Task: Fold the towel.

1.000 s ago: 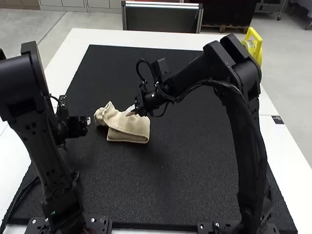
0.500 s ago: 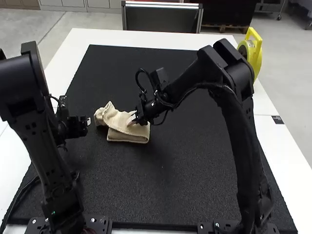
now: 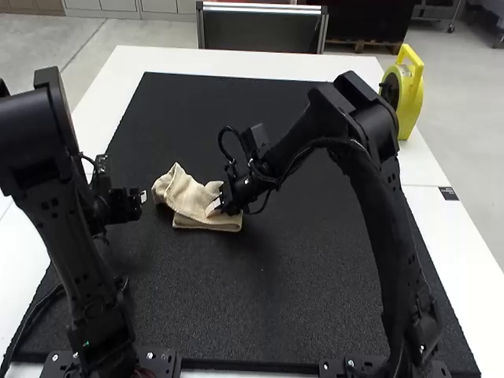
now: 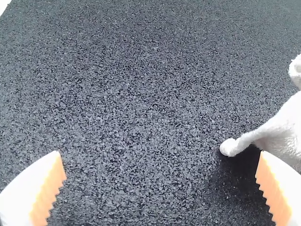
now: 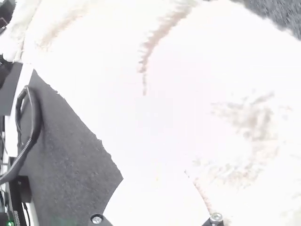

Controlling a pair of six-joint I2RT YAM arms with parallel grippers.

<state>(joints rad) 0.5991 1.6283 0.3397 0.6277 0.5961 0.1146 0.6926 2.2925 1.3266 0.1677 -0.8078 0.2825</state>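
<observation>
The left claw (image 3: 142, 196) gapes near the rumpled towel (image 3: 183, 195), where the right claw (image 3: 213, 207) rests, clenched.

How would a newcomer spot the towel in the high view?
Find the black mat on the white table. Left of its middle, at the right hand, lies the towel, small and rumpled. Its cream colour sets it apart from the black arms beside it.

I can pass over the black mat (image 3: 252, 307) on the near side, between my left arm (image 3: 67, 252) and right arm (image 3: 380, 220). My right forearm (image 3: 291, 146) blocks the towel's (image 3: 185, 195) right side; my left gripper (image 3: 142, 197) stands clear of its left.
</observation>
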